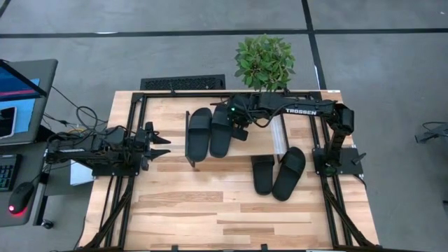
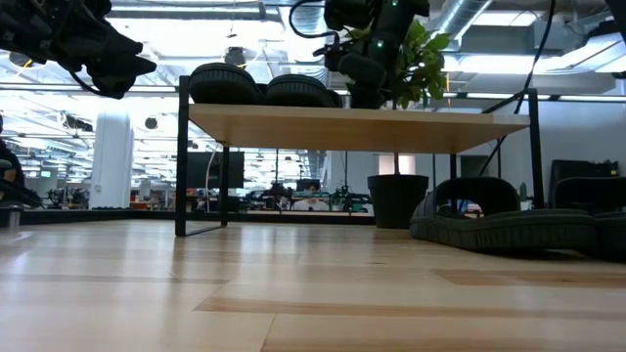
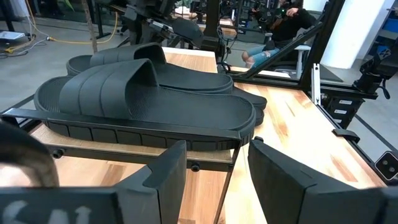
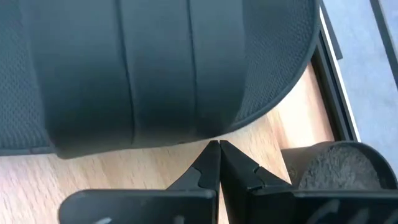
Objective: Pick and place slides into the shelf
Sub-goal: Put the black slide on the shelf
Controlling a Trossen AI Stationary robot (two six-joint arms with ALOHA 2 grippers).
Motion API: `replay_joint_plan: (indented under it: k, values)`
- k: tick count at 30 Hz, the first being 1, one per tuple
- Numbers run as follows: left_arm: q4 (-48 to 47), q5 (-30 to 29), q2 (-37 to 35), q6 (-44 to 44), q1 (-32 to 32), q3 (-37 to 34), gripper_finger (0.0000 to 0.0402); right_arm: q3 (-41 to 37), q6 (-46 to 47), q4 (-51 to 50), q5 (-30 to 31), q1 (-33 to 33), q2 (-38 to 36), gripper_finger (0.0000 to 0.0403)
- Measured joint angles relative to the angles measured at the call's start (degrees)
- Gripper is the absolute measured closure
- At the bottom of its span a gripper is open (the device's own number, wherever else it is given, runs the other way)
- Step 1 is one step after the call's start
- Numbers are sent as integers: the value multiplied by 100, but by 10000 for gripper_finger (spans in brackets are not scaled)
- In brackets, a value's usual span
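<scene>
Slides [image 1: 280, 173]: two remain on the surface [image 1: 210, 210], long axes front-to-back, nearer your clenched, empty right end effector [image 1: 240, 130] over the shelf [image 1: 245, 143]; left end effector [image 1: 162, 146] released.

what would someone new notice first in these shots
Probably the two black slides lying side by side on the raised wooden shelf, with the right gripper hovering at their edge, its fingers shut and holding nothing. Two more slides lie on the tabletop beside the right arm's base. The left gripper waits open just left of the shelf.
</scene>
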Motion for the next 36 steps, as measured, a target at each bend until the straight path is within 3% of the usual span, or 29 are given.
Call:
replay_joint_plan:
  k: [30, 36]
  values:
    - [-24, 0, -2, 7, 0, 0, 242, 23, -293, 157, 32, 15, -21, 403]
    - [-24, 0, -2, 4, 0, 0, 242, 447, -294, -276, 595, 20, -24, 403]
